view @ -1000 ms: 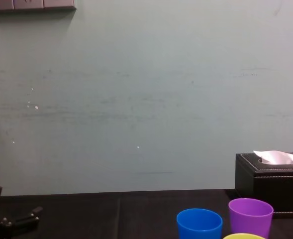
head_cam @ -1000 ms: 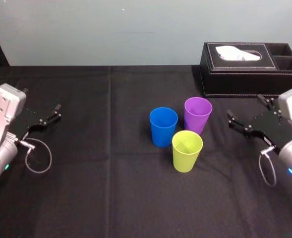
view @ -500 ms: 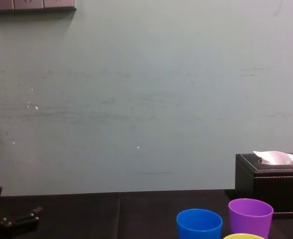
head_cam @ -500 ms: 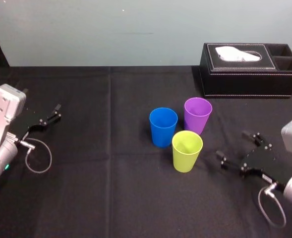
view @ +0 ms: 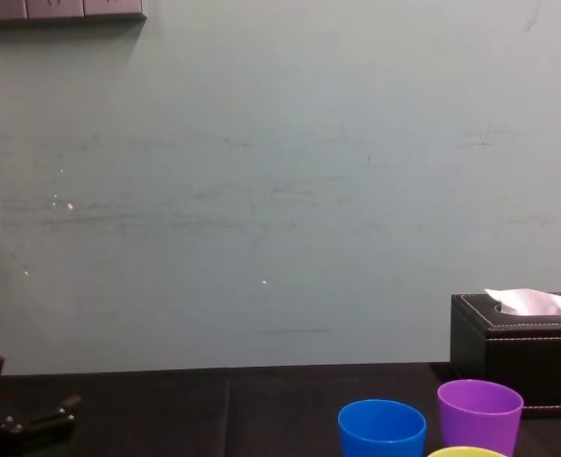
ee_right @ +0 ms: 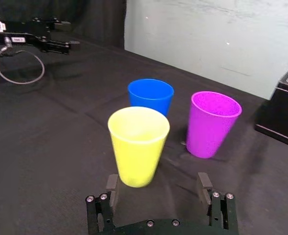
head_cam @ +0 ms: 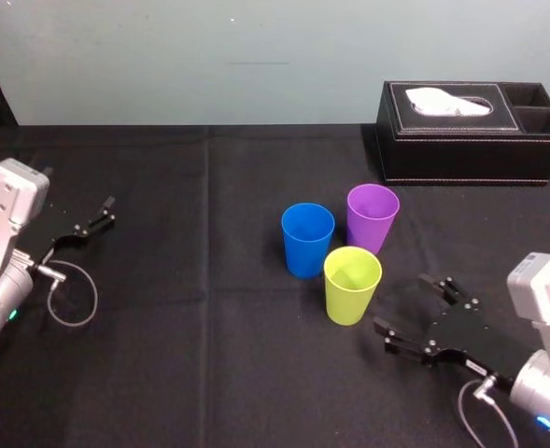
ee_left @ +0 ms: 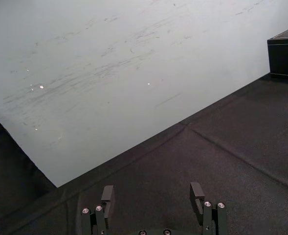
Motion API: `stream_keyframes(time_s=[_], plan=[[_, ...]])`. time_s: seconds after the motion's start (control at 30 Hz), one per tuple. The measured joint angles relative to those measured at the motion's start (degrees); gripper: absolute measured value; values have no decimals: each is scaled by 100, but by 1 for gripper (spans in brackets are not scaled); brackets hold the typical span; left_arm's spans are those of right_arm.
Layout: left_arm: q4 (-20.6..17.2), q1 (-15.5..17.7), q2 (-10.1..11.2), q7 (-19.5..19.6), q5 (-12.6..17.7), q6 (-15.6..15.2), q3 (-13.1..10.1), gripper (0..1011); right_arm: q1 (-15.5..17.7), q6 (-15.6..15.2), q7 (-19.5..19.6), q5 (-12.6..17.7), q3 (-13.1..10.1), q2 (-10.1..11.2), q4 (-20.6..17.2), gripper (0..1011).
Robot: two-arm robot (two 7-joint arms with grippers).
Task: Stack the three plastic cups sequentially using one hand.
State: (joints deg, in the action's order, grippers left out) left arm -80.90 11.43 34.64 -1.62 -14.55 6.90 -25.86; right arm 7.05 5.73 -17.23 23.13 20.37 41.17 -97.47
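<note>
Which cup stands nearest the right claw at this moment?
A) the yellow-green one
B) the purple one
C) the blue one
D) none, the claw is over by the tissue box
A: the right claw, open, sits just short of the yellow-green cup, while the blue cup and the purple cup stand farther back.

Bare worktop [head_cam: 209, 355] is lying open between the right pincer [head_cam: 403, 304] and the yellow-green cup [head_cam: 353, 285]. The blue cup [head_cam: 307, 239] and the purple cup [head_cam: 373, 217] are standing just behind it, blocking its far side. The tissue box [head_cam: 471, 140] is sitting well apart.
</note>
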Motion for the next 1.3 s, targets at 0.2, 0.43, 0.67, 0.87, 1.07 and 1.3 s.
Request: stream_keyframes(time_s=[0.2, 0.43, 0.67, 0.87, 1.07, 1.3], plan=[[0, 0, 0, 0, 0, 0, 0, 1011, -163, -238, -85, -52, 86, -225, 52, 1003], [0, 0, 0, 0, 0, 0, 0, 1011, -395, -514, -113, -163, 151, -484, 213, 1003], [0, 0, 0, 0, 0, 0, 0, 1011, -519, -614, -213, -182, 143, -690, 327, 1003], [0, 0, 0, 0, 0, 0, 0, 1011, -562, -711, -322, -168, 110, -814, 382, 1003], [0, 0, 0, 0, 0, 0, 0, 1011, -619, -743, -372, -214, 76, -953, 476, 1003], [0, 0, 0, 0, 0, 0, 0, 1011, -777, -804, -418, -310, 67, -1170, 635, 1003]])
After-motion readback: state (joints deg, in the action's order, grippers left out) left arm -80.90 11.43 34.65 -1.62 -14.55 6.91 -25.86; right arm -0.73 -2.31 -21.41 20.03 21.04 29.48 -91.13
